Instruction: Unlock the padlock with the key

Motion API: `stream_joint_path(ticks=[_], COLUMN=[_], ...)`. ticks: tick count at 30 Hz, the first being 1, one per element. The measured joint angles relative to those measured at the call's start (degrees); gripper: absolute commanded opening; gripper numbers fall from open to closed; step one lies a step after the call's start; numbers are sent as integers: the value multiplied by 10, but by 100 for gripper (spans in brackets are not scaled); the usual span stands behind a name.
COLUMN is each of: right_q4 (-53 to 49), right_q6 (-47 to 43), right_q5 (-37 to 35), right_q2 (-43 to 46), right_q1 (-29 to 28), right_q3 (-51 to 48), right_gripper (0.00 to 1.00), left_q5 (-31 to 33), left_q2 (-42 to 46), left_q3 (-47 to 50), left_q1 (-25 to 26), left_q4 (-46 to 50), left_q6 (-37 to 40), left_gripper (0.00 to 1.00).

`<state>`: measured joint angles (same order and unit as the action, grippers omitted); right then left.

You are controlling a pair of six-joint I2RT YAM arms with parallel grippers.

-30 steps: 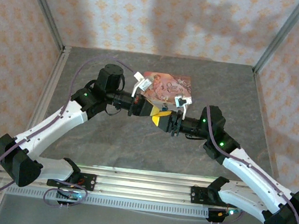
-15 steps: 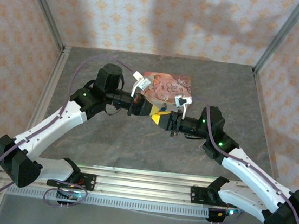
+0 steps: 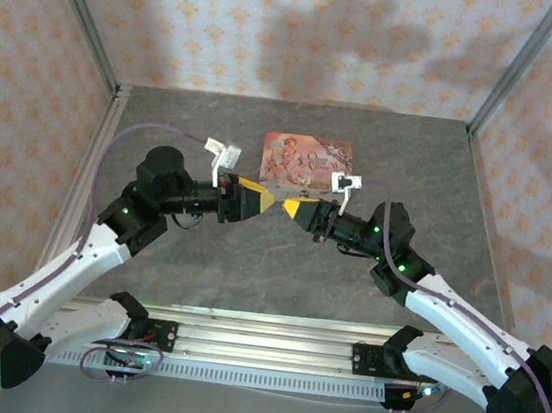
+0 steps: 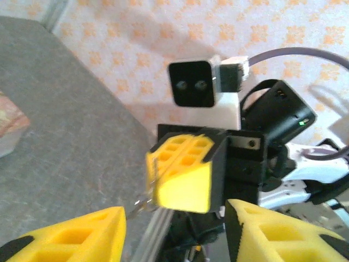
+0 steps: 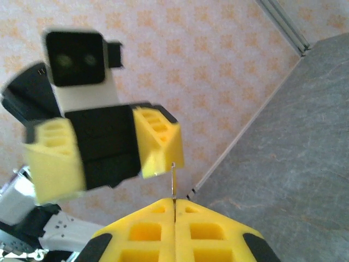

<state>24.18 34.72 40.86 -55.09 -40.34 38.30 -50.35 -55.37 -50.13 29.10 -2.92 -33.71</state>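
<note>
The right tool (image 5: pixel 174 206) is clamped on the thin key (image 5: pixel 173 183), holding it in the air above the table (image 3: pixel 249 264), just before the left tool (image 3: pixel 263 197), whose fingers stand apart.

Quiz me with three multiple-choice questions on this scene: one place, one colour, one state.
1. Where is the pink tin?
A) on the far half of the table
B) between the arm bases
C) held aloft

2. What colour are the gripper fingers?
A) blue
B) yellow
C) white

3. How is the right gripper?
A) wide open
B) shut on a thin metal sliver
C) gripping the tin

Answers:
1 A, it lies flat there.
2 B, they are yellow in both wrist views.
3 B, its fingers meet around the sliver.
</note>
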Motion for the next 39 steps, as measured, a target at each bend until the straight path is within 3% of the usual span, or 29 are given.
stream_joint_path(ticks=[5,13,27,35,39], right_q4=[45,85,106,114,114], right_q6=[36,67,80,84,84], right_q5=[-2,-2,-2,-2,-2], right_q2=[-27,-46,-50,-55,-56], right_q1=[0,0,0,1,3], right_q3=[-3,-5,-6,-6,-6], right_gripper=[0,0,0,0,0], left_q5=[16,15,15,13,13], left_q2=[-9,-22,-42,-50,-52], left_q3=[68,76,75,75,75], left_q1=[-3,-3,-2,9,9], left_q4=[-102,-191,-210,-215,-218], left_q6=[-74,-124,-134,-134,-133], left_gripper=[36,28,18,17,7])
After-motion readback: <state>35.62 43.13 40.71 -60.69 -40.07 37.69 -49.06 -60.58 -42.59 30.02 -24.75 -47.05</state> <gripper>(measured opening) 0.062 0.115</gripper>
